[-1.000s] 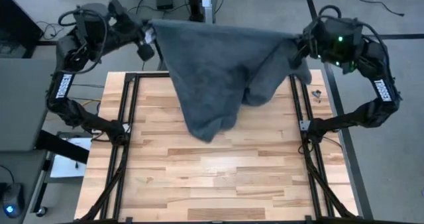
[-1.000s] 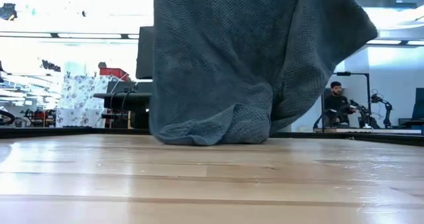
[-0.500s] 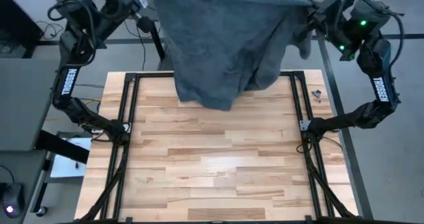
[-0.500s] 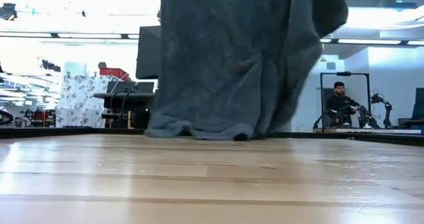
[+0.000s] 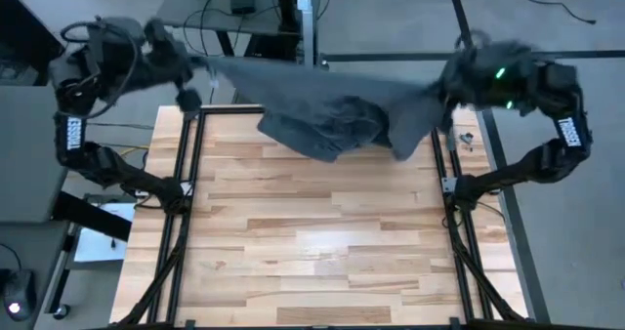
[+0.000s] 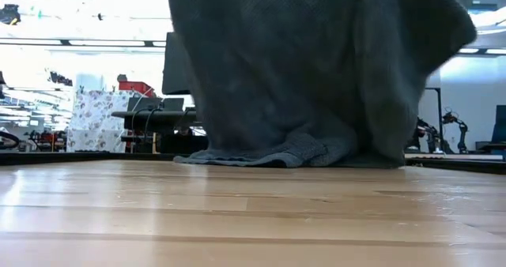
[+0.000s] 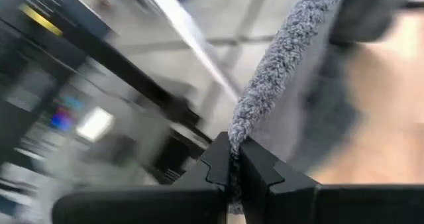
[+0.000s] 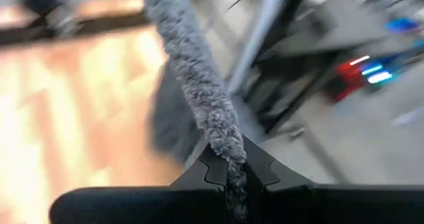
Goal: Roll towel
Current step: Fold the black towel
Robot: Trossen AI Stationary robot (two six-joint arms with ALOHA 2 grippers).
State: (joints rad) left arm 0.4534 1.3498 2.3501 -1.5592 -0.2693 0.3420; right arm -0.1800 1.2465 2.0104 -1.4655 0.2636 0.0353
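The dark grey towel (image 5: 332, 110) is stretched between my two grippers above the table's far edge. Its lower part lies bunched on the wood (image 6: 277, 152). My left gripper (image 5: 200, 66) is shut on the towel's left end, beyond the table's far left corner. My right gripper (image 5: 444, 86) is shut on its right end, at the far right corner. A small white tag shows by my left gripper. My left gripper pinches the towel's edge (image 7: 235, 141) between its two fingers, at the towel's left upper corner. The cloth runs away from the fingers, drawn fairly taut toward the other arm. My right gripper pinches the towel's edge (image 8: 225, 144) between its two fingers, at the right upper corner. The cloth leads off toward the table; a loose flap (image 5: 410, 135) hangs below it.
The wooden table top (image 5: 322, 242) lies bare in front of the towel. A black metal frame (image 5: 181, 203) runs along both sides of the table. A small dark object (image 5: 467, 140) lies at the far right edge. Desks and screens stand in the room behind.
Both grippers first rose toward the far edge, lifting the towel until only its bottom hem touched the wood. Then they came down and back over the far edge. The towel's lower part has settled onto the table in a bunched heap, farther back than before.
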